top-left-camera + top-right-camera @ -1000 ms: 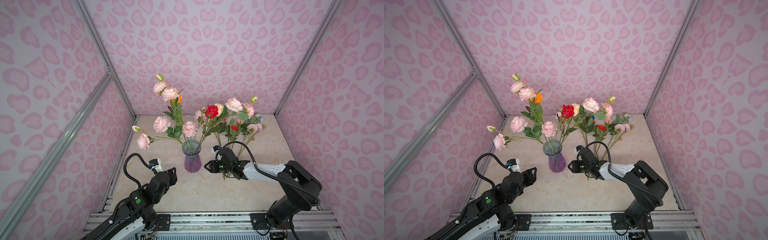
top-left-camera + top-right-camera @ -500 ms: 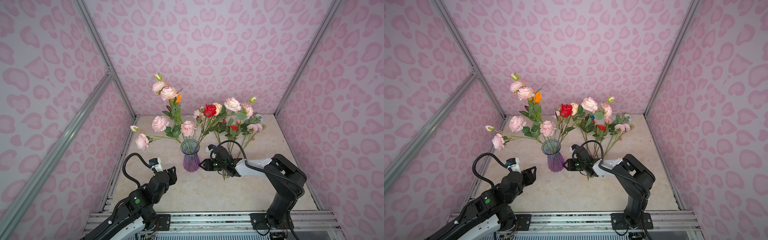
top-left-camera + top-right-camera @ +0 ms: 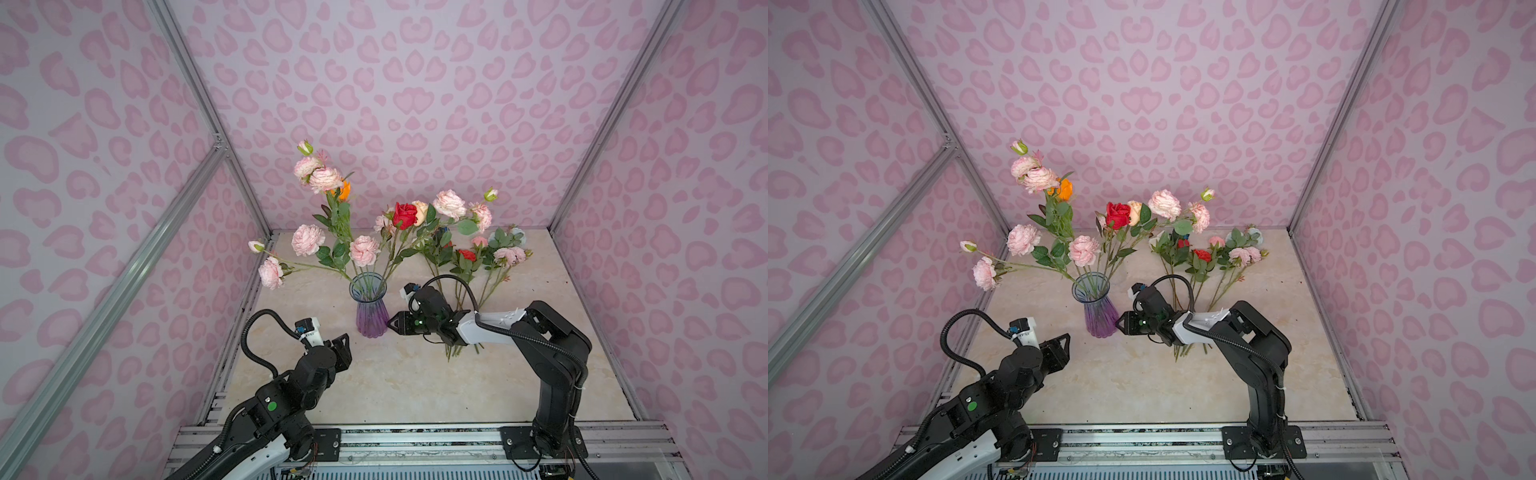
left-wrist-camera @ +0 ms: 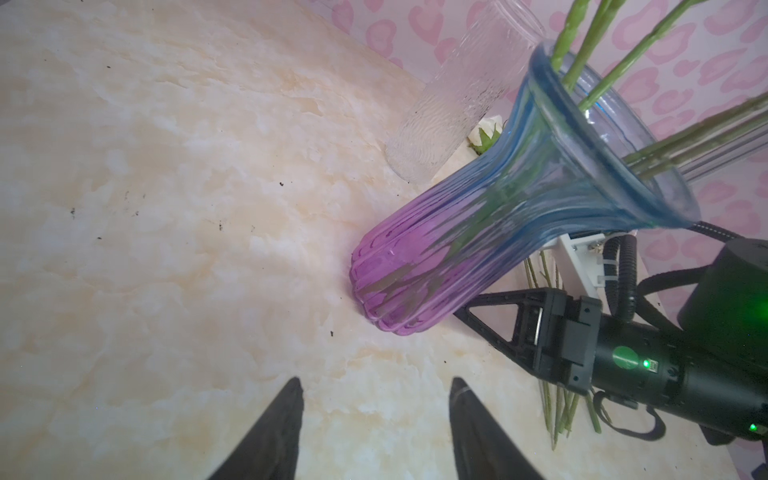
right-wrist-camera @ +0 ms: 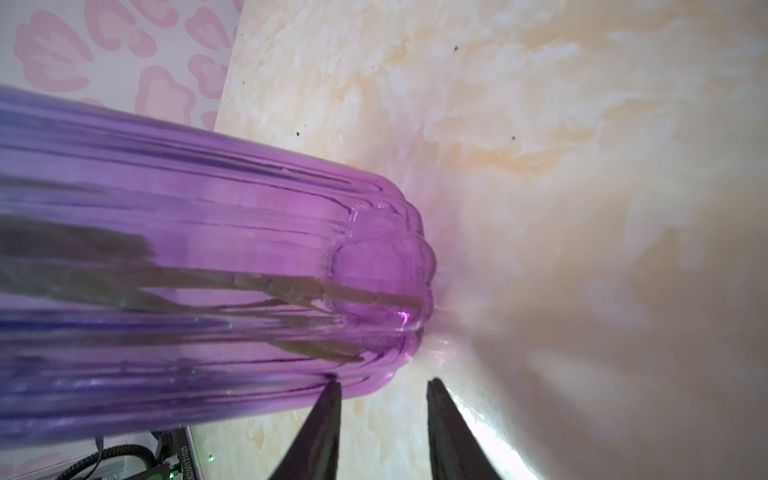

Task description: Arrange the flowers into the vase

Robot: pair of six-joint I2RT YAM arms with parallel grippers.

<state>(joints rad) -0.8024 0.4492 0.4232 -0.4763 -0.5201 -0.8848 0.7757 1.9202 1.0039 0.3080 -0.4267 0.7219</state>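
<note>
Beside the vase (image 3: 372,318), at its 3 o'clock, right jaws have come from the flowers (image 3: 509,255) lying at 2 o'clock: slightly spread, empty, one tip touching glass, probably to shift it. Left jaws spread, idle.

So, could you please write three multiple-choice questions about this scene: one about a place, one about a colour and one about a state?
1. Where do the loose flowers lie?
A. on the table, right of the vase in both top views
B. left of the vase
C. on the left arm

2. Which colour is the vase's lower body?
A. green
B. purple
C. yellow

3. In what state is the left gripper?
A. shut on a stem
B. shut on the vase
C. open and empty

Answers:
1 A: their stems lie flat on the table on that side.
2 B: the glass turns from blue at the rim to purple at the base.
3 C: its fingers stand apart over bare table.
</note>
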